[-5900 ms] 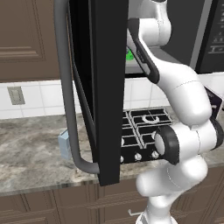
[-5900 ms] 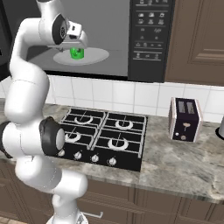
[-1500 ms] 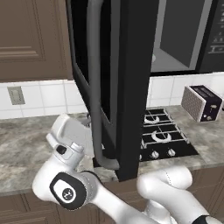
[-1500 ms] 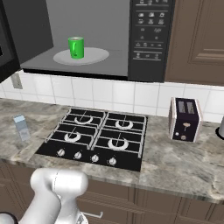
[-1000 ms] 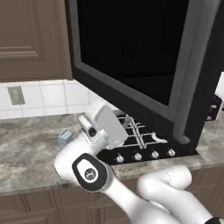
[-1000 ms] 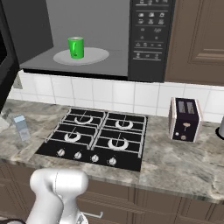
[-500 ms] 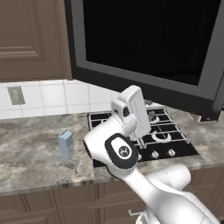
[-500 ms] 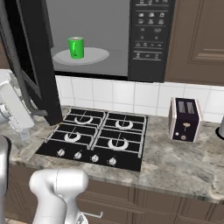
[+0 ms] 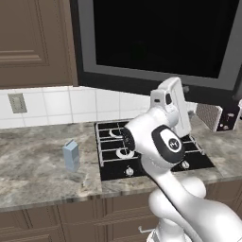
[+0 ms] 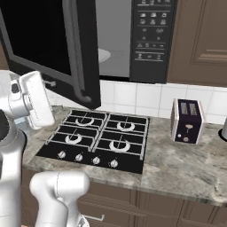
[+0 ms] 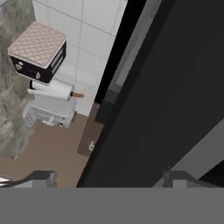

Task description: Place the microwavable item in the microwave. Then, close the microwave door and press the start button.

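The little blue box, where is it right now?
The blue box stands upright on the grey stone counter in the left base view, just left of the black stove, below the wall outlet.

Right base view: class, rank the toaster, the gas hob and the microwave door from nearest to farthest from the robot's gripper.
1. The microwave door, right at the gripper, above and just to its right.
2. The gas hob, on the counter below the gripper and to its right.
3. The toaster, far right on the counter, beyond the hob.
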Available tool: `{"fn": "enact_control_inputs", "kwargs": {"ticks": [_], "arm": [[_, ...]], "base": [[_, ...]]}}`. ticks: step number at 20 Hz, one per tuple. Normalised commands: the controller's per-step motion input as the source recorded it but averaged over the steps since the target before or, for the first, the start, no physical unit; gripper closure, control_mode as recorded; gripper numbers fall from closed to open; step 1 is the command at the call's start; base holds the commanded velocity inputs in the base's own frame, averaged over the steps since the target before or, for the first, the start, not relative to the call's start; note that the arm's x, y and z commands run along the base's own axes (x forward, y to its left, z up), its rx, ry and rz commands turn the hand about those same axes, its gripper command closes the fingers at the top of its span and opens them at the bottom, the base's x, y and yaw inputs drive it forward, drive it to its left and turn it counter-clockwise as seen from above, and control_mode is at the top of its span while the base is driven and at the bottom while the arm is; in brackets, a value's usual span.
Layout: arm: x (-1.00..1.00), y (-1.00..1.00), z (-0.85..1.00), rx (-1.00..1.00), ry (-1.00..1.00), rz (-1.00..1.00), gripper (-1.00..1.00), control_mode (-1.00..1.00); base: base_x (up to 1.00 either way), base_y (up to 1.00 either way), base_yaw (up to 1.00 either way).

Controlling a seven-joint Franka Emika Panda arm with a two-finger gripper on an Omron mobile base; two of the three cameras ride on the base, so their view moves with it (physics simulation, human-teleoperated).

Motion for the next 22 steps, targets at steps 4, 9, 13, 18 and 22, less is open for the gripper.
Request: {"fn": "enact_control_inputs", "kwargs": {"ticks": [4, 9, 13, 18, 22], "arm": [[0.05, -0.53, 0.46, 0.02, 0.29, 0.00, -1.00, -1.00], [0.05, -0.44, 0.34, 0.00, 0.32, 0.00, -1.00, -1.00], [0.29, -0.28, 0.06, 0.00, 0.32, 0.02, -1.00, -1.00], [0.57, -0.12, 0.00, 0.05, 0.23, 0.11, -1.00, -1.00], [0.68, -0.01, 0.00, 0.09, 0.12, 0.17, -1.00, -1.00]], "base": [[0.00, 0.00, 0.00], [0.00, 0.00, 0.00], [0.00, 0.00, 0.00], [0.00, 0.00, 0.00], [0.00, 0.00, 0.00]]}}
